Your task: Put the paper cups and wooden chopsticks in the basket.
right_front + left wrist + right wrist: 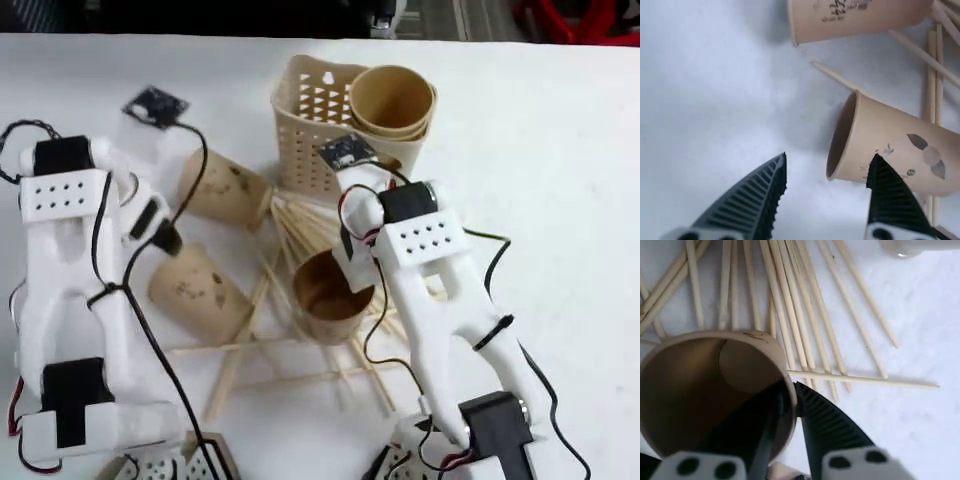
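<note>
beige basket (305,125) with stacked paper cups (392,100) inside

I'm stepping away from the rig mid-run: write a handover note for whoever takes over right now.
Left gripper: open, holding nothing, at the mouth of a lying cup.
Right gripper: shut on the rim of the upright cup, one finger inside, one outside.
Things: stacked cups sit in the basket. A second lying cup and the chopsticks are on the table.
Done: the stacked cups are in.
Left: the upright cup, both lying cups and all the chopsticks.
</note>
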Motion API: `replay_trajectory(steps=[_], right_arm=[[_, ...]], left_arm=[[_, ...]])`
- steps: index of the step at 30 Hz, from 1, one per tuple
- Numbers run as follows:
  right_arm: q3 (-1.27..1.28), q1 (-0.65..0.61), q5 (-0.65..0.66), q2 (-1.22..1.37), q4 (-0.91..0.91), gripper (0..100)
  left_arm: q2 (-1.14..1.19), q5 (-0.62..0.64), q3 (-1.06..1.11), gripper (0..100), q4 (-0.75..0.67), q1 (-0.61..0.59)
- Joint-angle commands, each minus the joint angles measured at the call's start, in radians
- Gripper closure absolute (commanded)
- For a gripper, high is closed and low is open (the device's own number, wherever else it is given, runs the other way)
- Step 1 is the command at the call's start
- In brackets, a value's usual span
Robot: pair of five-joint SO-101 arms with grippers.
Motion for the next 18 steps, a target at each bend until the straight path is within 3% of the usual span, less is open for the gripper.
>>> replay_trajectory(steps=[1, 10, 18], right_arm=[[-0.037, -0.001, 0.002, -0.007, -0.012, 97.8], [-0.080, -0.008, 0.002, -0.232, 0.036, 97.9], [-0.371, 0.028, 0.003, -0.420, 0.079, 97.9]], left_arm=[[-0.048, -0.060, 0.049, 74, 0.000, 0.001], [-0.056, -0.057, 0.080, 74, -0.018, -0.007], [-0.071, -0.054, 0.083, 74, -0.017, -0.007]])
